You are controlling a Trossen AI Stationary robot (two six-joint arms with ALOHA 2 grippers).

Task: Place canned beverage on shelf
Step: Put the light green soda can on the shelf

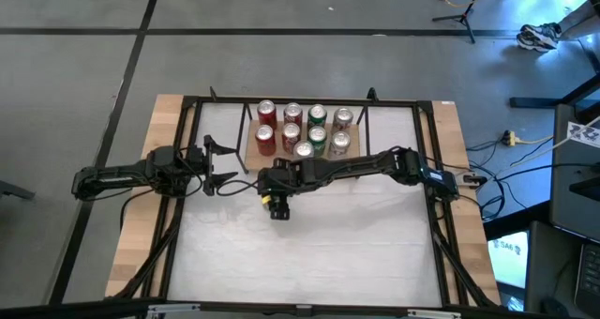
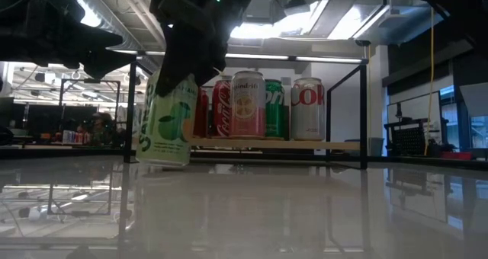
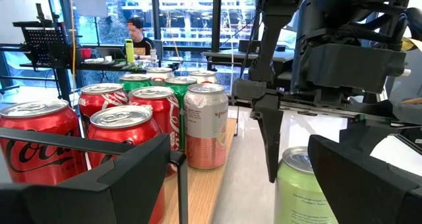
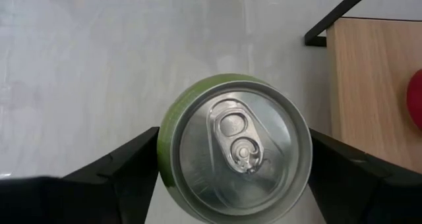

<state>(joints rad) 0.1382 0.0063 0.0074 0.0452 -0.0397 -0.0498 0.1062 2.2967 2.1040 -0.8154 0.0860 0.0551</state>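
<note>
Clearly the pale green can [image 4: 234, 148] is the thing in hand: seen from straight above in the right wrist view it fills the middle of the frame, silver lid and pull tab up, body light green with a lime picture on its side in the low view [image 2: 169, 120], where it sits left of centre and slightly tilted, its base at or just above the white table [image 1: 309, 253]; whether it touches I cannot tell. The right gripper [image 4: 234, 159] has a dark finger pressed on each side of the can, so its jaws are closed on it from above, just off the near edge of the shelf [image 4: 376, 92], whose light wood board and black wire frame show at the right of that frame. In the high view the shelf [image 1: 251, 156] lies in the upper middle, already carrying two rows of cans [image 1: 304, 129], red, green and pale ones. I judge the step to be the carry toward the shelf, with placing not yet done. The next move would call for lifting the can above the board's edge, finding a free spot beside the standing cans, and lowering it upright without knocking a neighbour. The left gripper [image 1: 223, 165] waits at the left, jaws spread and empty, near the shelf's left end.
</note>
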